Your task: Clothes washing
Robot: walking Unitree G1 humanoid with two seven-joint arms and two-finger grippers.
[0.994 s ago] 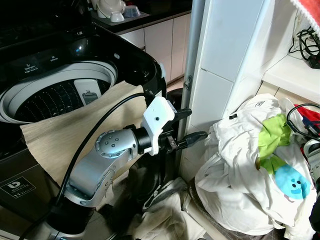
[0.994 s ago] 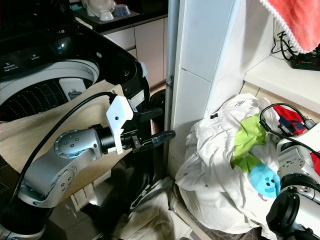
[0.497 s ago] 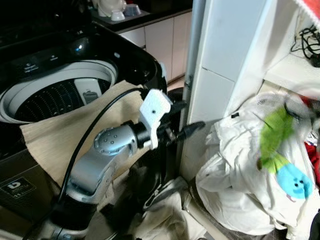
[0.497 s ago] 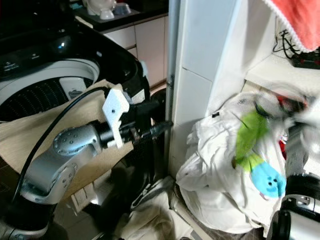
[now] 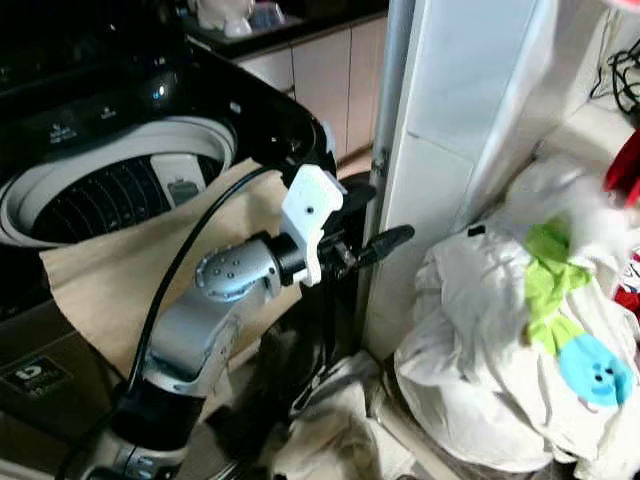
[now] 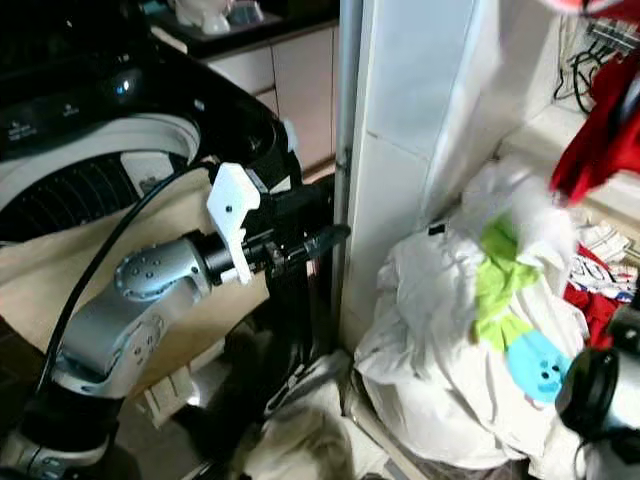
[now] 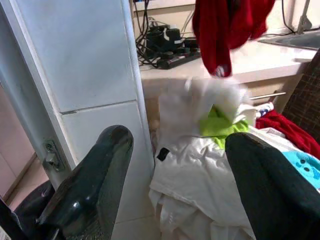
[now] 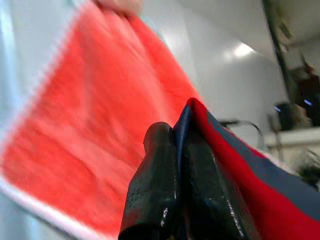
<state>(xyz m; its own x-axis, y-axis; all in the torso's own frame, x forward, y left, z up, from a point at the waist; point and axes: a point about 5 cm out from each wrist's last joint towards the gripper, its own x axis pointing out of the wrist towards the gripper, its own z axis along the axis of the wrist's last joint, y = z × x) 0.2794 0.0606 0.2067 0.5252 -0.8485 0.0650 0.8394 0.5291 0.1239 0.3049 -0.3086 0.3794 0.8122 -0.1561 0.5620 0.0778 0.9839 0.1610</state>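
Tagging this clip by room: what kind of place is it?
Likely a home laundry corner: an open top-loading washing machine, a heap of clothes on the floor, kitchen-style cabinets behind.

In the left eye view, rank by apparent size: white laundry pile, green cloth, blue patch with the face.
1. White laundry pile, by far the largest.
2. Green cloth.
3. Blue patch, somewhat smaller than the green cloth.
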